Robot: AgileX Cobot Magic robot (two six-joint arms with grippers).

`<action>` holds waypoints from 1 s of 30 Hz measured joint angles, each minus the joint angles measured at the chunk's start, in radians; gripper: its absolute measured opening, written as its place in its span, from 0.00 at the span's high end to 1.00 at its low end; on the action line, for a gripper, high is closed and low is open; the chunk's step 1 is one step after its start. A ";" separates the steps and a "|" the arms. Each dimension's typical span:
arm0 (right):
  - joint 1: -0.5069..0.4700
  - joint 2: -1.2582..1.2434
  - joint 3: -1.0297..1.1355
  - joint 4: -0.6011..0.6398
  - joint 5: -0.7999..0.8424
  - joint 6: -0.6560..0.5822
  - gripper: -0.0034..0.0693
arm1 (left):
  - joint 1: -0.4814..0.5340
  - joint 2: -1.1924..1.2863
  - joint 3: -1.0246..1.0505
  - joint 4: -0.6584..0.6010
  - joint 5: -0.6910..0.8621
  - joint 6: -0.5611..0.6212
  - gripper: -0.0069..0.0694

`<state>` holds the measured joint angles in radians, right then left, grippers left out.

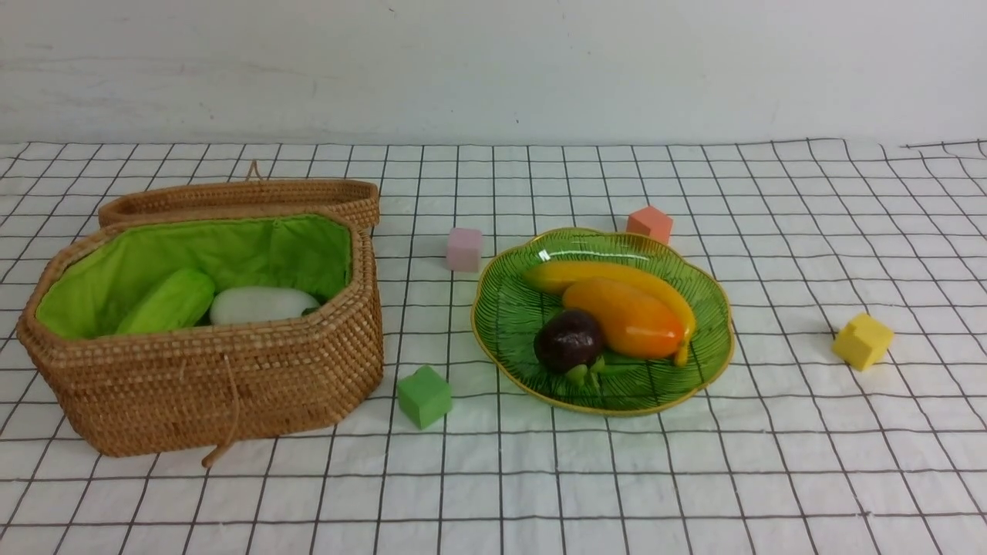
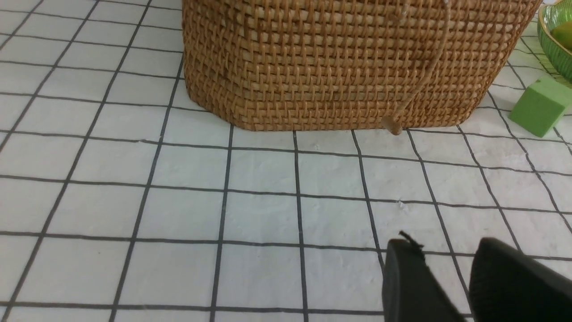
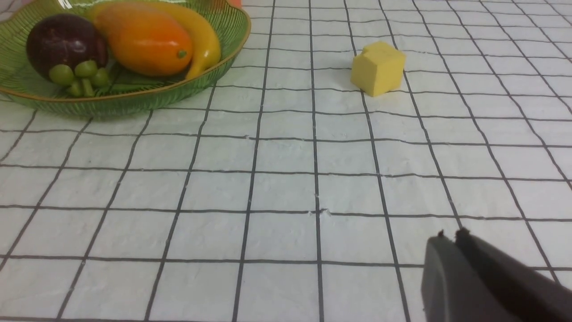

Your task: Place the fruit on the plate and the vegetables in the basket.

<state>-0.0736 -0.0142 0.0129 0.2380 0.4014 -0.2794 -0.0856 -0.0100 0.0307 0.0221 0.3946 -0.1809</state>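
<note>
Basket [image 1: 208, 385], left of the front view: stiff woven wicker, judged light for its bulk; best taken by the rim or side wall, not by the thin cord hanging down its front. Its lid [image 1: 247, 199] lies behind it, touching the back wall. Inside, on the green lining, lie a gourd [image 1: 168, 302] and a radish [image 1: 262, 304], side by side. No carrot shows; the front wall hides the basket floor, so whether one lies there cannot be told.

Plate [image 1: 601, 308], centre-right: glass, so judged rigid, slippery and breakable; lift at the scalloped rim, with care. It holds a banana [image 1: 609, 271] at the back, a mango [image 1: 626, 317] resting against it, and a purple fruit [image 1: 569, 341] touching the mango's left end. All look like smooth, hard toy pieces, probably light and apt to slip; grip each across its narrow width.

Four foam cubes stand on the cloth outside both containers: pink [image 1: 464, 249], orange [image 1: 649, 223], green [image 1: 423, 396], yellow [image 1: 862, 340].

Left gripper [image 2: 447, 277], lower right of its wrist view: jaws slightly apart, empty. Right gripper [image 3: 453, 255], lower right of its view: jaws together, empty.
</note>
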 joint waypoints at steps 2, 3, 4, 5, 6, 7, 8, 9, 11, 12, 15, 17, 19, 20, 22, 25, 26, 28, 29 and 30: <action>0.000 0.000 0.000 0.000 0.000 0.000 0.89 | 0.000 0.000 0.000 0.000 0.000 0.000 0.63; 0.000 0.000 0.000 0.000 0.000 0.000 0.89 | 0.000 0.000 0.000 0.000 0.000 0.000 0.63; 0.000 0.000 0.000 0.000 0.000 0.000 0.89 | 0.000 0.000 0.000 0.000 0.000 0.000 0.63; 0.000 0.000 0.000 0.000 0.000 0.000 0.89 | 0.000 0.000 0.000 0.000 0.000 0.000 0.62; 0.000 0.000 0.000 0.000 0.000 0.000 0.89 | 0.000 0.000 0.000 0.000 0.000 0.000 0.62; 0.000 0.000 0.000 0.000 0.000 0.000 0.89 | 0.000 0.000 0.000 0.000 0.000 0.000 0.62; 0.000 0.000 0.000 0.000 0.000 0.000 0.89 | 0.000 0.000 0.000 0.000 0.000 0.000 0.62; 0.000 0.000 0.000 0.000 0.000 0.000 0.89 | 0.000 0.000 0.000 0.000 0.000 0.000 0.62; 0.000 0.000 0.000 0.000 0.000 0.000 0.89 | 0.000 0.000 0.000 0.000 0.000 0.000 0.62; 0.000 0.000 0.000 0.000 0.000 0.000 0.89 | 0.000 0.000 0.000 0.000 0.000 0.000 0.62; 0.000 0.000 0.000 0.000 0.000 0.000 0.89 | 0.000 0.000 0.000 0.000 0.000 0.000 0.61; 0.000 0.000 0.000 0.000 0.000 0.000 0.89 | 0.000 0.000 0.000 0.000 0.000 0.000 0.61; 0.000 0.000 0.000 0.000 0.000 0.000 0.89 | 0.000 0.000 0.000 0.000 0.000 0.000 0.61; 0.000 0.000 0.000 0.000 0.000 0.000 0.89 | 0.000 0.000 0.000 0.000 0.000 0.000 0.61; 0.000 0.000 0.000 0.000 0.000 0.000 0.89 | 0.000 0.000 0.000 0.000 0.000 0.000 0.60; 0.000 0.000 0.000 0.000 0.000 0.000 0.89 | 0.000 0.000 0.000 0.000 0.000 0.000 0.60; 0.000 0.000 0.000 0.000 0.000 0.000 0.89 | 0.000 0.000 0.000 0.000 0.000 0.000 0.60; 0.000 0.000 0.000 0.000 0.000 0.000 0.89 | 0.000 0.000 0.000 0.000 0.000 0.000 0.60; 0.000 0.000 0.000 0.000 0.000 0.000 0.89 | 0.000 0.000 0.000 0.000 0.000 0.000 0.60; 0.000 0.000 0.000 0.000 0.000 0.000 0.89 | 0.000 0.000 0.000 0.000 0.000 0.000 0.60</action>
<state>-0.0736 -0.0142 0.0129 0.2383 0.4014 -0.2794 -0.0856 -0.0100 0.0307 0.0221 0.3946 -0.1809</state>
